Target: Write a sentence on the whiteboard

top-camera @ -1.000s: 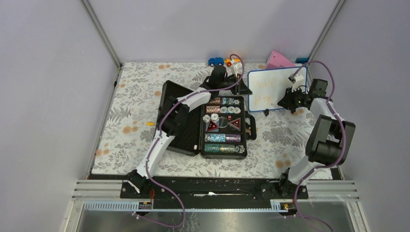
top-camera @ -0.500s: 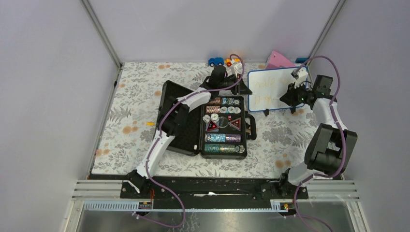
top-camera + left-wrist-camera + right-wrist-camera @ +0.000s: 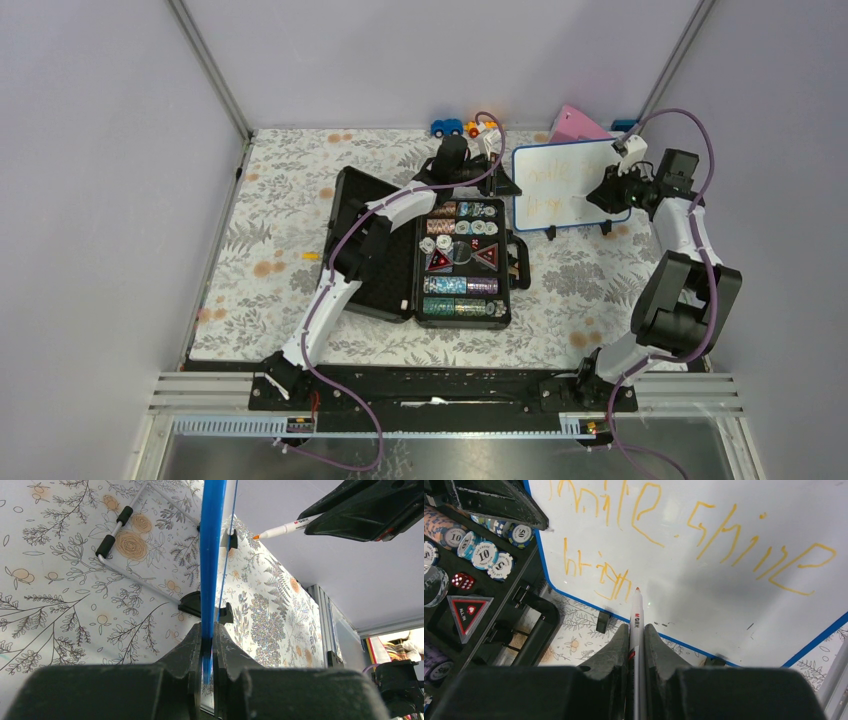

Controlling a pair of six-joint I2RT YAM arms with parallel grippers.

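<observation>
Sentence [image 3: 704,527] on whiteboard [image 3: 734,595] reads "smile shine brigh".

Right wrist view cuts off the top of the sentence [image 3: 717,531].

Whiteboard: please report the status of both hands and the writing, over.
Left hand shut on whiteboard edge. Right hand shut on marker, tip off the board. Orange sentence in two lines. Poker chip case beside, not blocking.

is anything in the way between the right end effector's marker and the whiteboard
Nothing visible. The marker in the right end effector points at bare whiteboard just past the second written line, with only air between. The left end effector clamps the board's edge, clear of that spot.
</observation>
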